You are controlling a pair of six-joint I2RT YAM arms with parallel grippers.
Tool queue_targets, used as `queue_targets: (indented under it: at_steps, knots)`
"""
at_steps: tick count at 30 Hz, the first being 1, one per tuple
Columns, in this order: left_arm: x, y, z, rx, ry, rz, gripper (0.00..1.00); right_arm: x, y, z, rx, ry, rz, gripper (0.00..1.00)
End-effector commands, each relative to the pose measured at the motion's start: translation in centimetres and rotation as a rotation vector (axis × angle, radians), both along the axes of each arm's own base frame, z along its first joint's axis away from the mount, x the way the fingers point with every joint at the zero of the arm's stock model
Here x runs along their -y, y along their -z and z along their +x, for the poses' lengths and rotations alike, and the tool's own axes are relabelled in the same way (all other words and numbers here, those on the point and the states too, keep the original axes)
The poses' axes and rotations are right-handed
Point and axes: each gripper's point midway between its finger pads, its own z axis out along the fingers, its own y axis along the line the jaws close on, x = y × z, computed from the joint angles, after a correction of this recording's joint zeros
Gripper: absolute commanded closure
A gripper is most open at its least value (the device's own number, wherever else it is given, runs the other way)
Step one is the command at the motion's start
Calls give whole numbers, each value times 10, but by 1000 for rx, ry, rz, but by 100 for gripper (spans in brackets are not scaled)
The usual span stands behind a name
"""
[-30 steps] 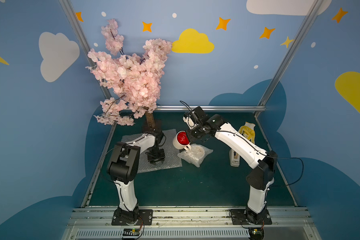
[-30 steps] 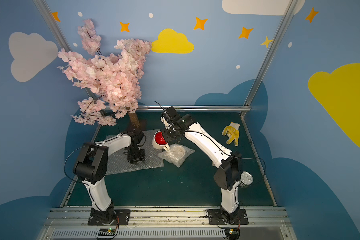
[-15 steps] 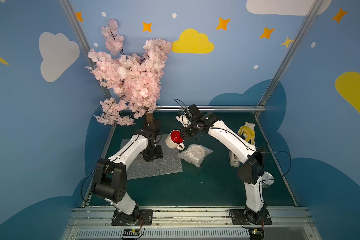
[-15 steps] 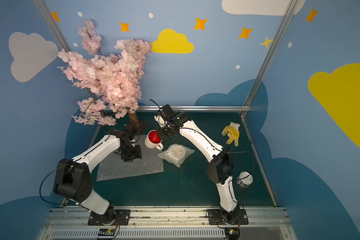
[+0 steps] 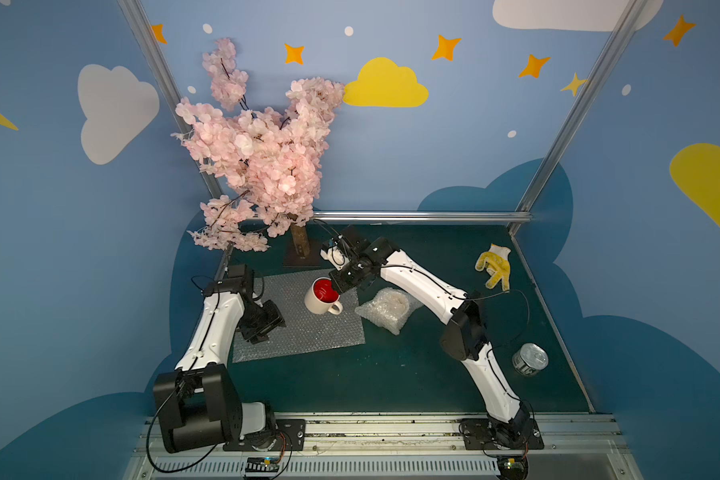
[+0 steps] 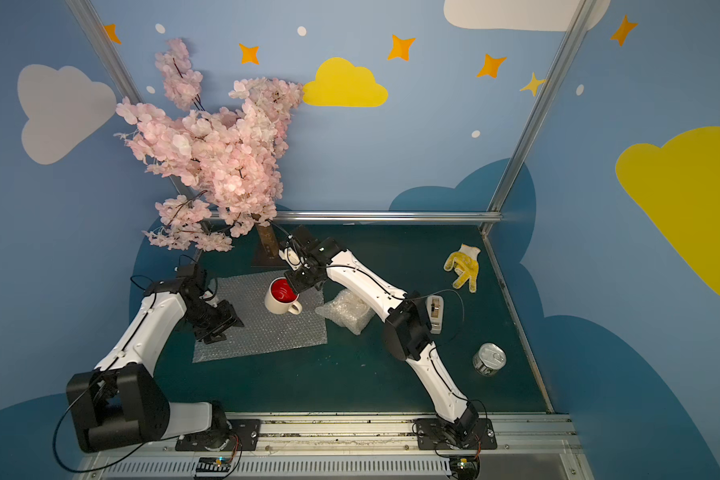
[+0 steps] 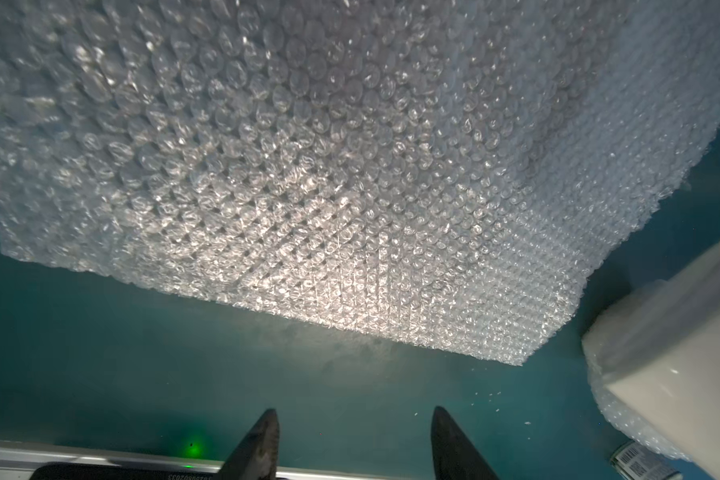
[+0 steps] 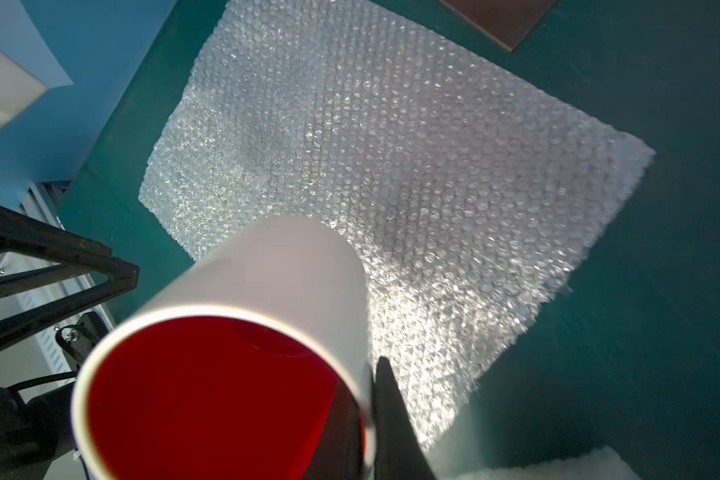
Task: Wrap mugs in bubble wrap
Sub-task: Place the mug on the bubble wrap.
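The right pincer (image 5: 341,286) is clamped on the rim of the red-lined mug (image 5: 323,296), held over the far right part of the flat bubble wrap (image 5: 308,328) on the bench. Set it down nearer the sheet's middle (leaving film all round). The left pincer (image 7: 352,444) stands apart, empty, beside the sheet's left edge.

A cream mug with a glossy red inside (image 5: 323,296) sat tilted over a flat bubble wrap sheet (image 5: 304,328); beside them lay a crumpled bubble-wrap bundle (image 5: 387,308).
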Motion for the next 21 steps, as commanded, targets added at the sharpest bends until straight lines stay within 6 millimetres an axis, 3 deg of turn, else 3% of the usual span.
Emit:
queue_targets:
  at_steps: [1,8,21]
  knots:
    - [13,-5,6,39,14,-97,41,-21,-8,-2,53,-52,44,100]
    - [12,-9,16,47,28,-113,42,-22,26,2,109,-63,-70,100]
    - [16,-11,23,53,44,-140,42,-17,52,4,178,-94,-189,97]
